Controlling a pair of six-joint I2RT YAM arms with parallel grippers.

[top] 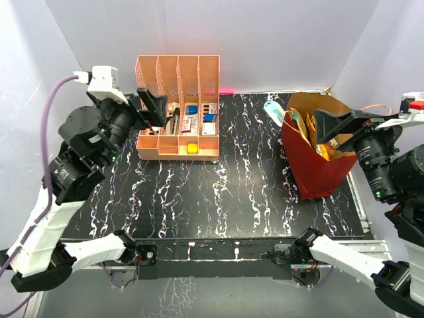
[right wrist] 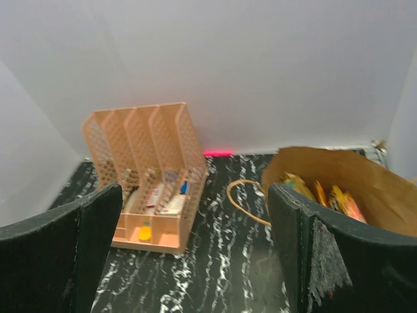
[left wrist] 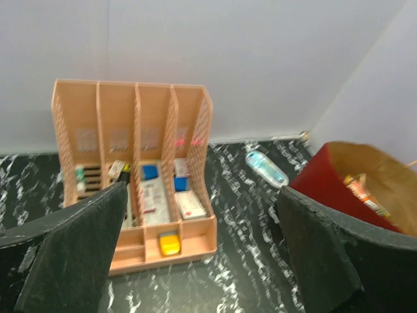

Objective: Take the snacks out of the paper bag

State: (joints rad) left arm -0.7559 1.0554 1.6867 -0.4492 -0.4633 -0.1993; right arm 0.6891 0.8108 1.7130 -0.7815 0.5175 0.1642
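- While both arms hang above the worktop (top: 232, 189), top view first: I see the paper bag (top: 319, 169) standing on the right side, mouth open, dark red outside, kraft inside.
- Snacks (top: 303, 127) are inside the bag, yellow and orange packets poking up at the mouth. None of them lies on the worktop.
- Right fingers (top: 334, 122) are spread apart with nothing in them, and in this view they overlap the bag's mouth.
- Left fingers (top: 154, 106) are also parted and empty, up over the left end of the peach organiser (top: 179, 79).
- Light-blue packet (top: 273, 109) lies just beside the bag's far-left corner.
- Left wrist view: left fingers (left wrist: 71, 254) are wide apart and grasp nothing. The organiser (left wrist: 130, 130) sits between them against the back wall.
- Same view: light-blue packet (left wrist: 266, 167) is flat on the worktop (left wrist: 241, 261). Paper bag (left wrist: 319, 186) is at right, with one orange snack (left wrist: 361, 192) visible inside.
- Right wrist view: right fingers (right wrist: 339, 261) are released and empty.
- Paper bag (right wrist: 326, 166) is ahead and to the right, with snacks (right wrist: 326, 195) packed upright in it, orange and yellow.
- A loop handle (right wrist: 244, 199) sticks out from the bag's rim to the left. Organiser (right wrist: 150, 143) is far left.
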